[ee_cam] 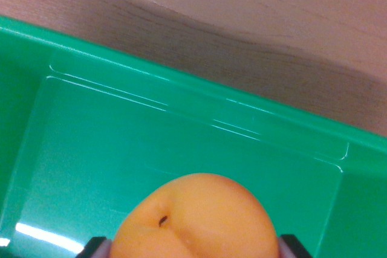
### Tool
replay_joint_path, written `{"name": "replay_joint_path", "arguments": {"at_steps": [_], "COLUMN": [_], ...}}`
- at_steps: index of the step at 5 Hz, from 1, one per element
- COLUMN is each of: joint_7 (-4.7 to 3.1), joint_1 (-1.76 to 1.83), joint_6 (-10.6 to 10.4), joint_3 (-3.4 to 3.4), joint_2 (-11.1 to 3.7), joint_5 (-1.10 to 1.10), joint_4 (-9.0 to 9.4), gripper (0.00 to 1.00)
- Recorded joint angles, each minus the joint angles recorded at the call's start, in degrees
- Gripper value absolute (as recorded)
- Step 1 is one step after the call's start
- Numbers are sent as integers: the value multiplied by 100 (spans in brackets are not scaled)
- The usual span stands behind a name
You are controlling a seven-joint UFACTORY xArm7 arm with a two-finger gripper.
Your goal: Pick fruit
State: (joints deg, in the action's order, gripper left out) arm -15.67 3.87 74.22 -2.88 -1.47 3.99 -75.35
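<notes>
An orange fruit (196,220), round with a small dark stem mark, fills the bottom middle of the wrist view. My gripper (195,247) is shut on the fruit: a grey finger (97,248) presses its left side and another grey finger (295,246) its right. Only the finger tips show at the bottom edge. The fruit hangs over the inside of a green plastic bin (121,83), above its flat floor. Whether the fruit touches the floor is hidden.
The bin's far rim (199,86) runs diagonally from the upper left down to the right. Beyond it lies a light wooden tabletop (254,22), partly in shadow along the rim.
</notes>
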Motion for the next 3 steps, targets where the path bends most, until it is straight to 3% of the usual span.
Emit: {"name": "replay_joint_path", "arguments": {"at_steps": [3], "joint_7": [-14], "joint_1": [2], "joint_6": [228], "joint_3": [2], "joint_2": [100], "joint_5": [-5], "joint_4": [-128], "gripper": [100]}}
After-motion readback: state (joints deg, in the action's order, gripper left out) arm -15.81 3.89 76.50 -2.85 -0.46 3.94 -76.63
